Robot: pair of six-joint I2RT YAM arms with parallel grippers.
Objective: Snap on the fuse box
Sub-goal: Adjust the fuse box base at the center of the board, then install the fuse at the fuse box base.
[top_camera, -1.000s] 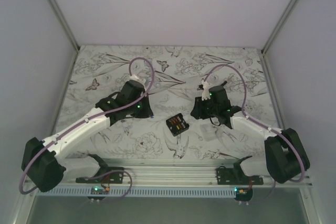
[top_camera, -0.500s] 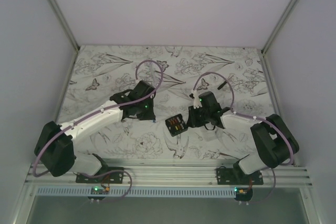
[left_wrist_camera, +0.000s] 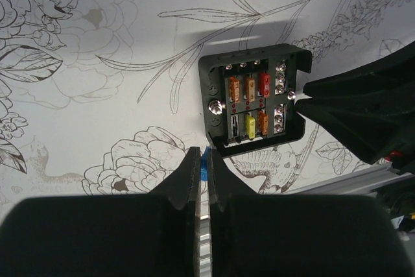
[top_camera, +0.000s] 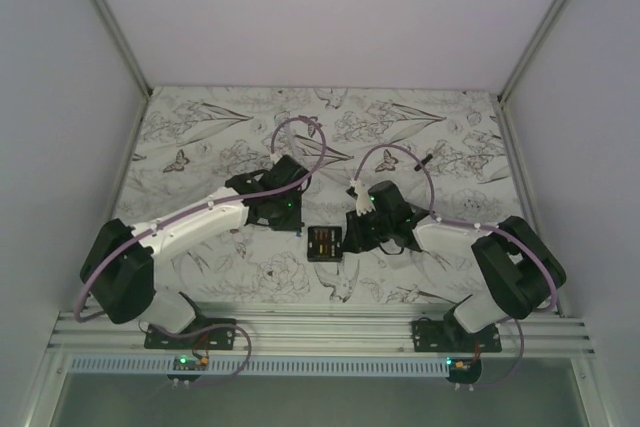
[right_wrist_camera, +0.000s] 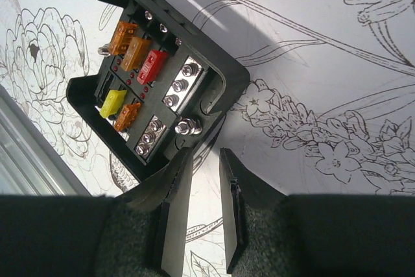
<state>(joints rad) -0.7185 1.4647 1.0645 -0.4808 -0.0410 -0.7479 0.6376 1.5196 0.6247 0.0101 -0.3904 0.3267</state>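
The fuse box [top_camera: 325,243] is a small black open box lying flat on the flower-print table, with orange, red and yellow fuses showing inside. It also shows in the left wrist view [left_wrist_camera: 253,102] and the right wrist view [right_wrist_camera: 155,82]. My left gripper [top_camera: 298,229] is just left of the box, shut on a small blue piece [left_wrist_camera: 205,160] at its tips [left_wrist_camera: 202,159], close to the box's far corner. My right gripper [top_camera: 352,237] is at the box's right side. Its jaws [right_wrist_camera: 204,160] are a little apart and empty, with one fingertip [right_wrist_camera: 178,167] against the box's edge.
A short black stick-like piece [top_camera: 425,160] lies at the back right of the table. An aluminium rail [top_camera: 320,332] runs along the near edge. White walls enclose the table on the left, right and back.
Both arms have swung inward and lowered to the fuse box, one on each side. The box has shifted slightly to the left.
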